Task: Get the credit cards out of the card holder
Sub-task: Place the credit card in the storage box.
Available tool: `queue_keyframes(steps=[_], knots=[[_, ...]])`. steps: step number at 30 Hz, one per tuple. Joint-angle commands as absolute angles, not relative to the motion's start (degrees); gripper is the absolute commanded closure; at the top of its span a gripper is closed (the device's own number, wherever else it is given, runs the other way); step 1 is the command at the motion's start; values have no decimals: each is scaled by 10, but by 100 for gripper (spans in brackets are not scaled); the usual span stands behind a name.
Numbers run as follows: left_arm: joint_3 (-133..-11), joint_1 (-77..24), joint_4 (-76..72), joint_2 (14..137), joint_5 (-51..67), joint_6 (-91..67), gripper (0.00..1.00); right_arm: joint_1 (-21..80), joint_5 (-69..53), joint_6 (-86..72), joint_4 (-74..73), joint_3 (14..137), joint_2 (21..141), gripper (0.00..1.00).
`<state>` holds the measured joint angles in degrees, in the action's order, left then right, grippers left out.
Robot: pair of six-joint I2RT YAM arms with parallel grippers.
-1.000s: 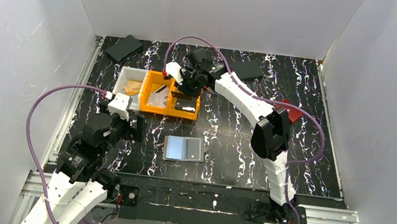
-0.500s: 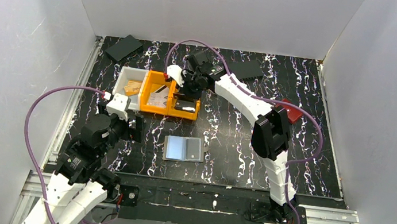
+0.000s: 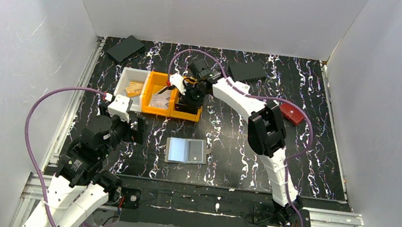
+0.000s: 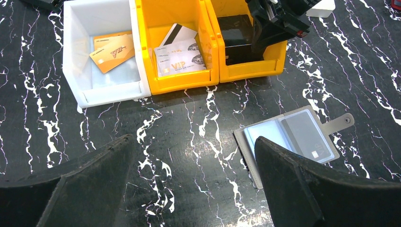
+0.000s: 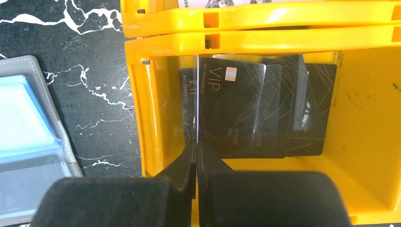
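left gripper [image 4: 191, 142]: jaws spread wide, empty | right gripper [image 5: 196, 142]: jaws pinching edge-on credit card [image 5: 196, 94] over orange bin [image 5: 364, 118] | card holder [image 3: 187, 150]: unfolded, 6 o'clock of bin

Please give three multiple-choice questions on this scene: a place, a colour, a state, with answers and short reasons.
1. Where is the card holder? A) in the white bin B) on the table C) on the red wallet
2. What colour are the cards in the orange bin under the right gripper? A) black B) gold C) white
3. How is the right gripper? A) wide open B) shut on the card holder C) shut on a thin card
Answers: 1 B, it lies open there; 2 A, all look black; 3 C, a card edge shows between shut fingers.
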<state>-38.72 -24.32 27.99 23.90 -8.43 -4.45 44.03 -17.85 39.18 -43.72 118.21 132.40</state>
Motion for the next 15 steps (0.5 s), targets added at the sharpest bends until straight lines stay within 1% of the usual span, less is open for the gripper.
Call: queue_keyframes(steps=[1, 12, 15], knots=[[-390, -240, 284, 240, -93, -38, 2, 440, -195, 386, -447, 1196, 1333, 99], [-390, -240, 284, 243, -90, -38, 2, 429, -116, 352, -409, 1212, 1348, 99], [-390, -240, 284, 243, -89, -38, 2, 421, -112, 348, -408, 1226, 1350, 99]])
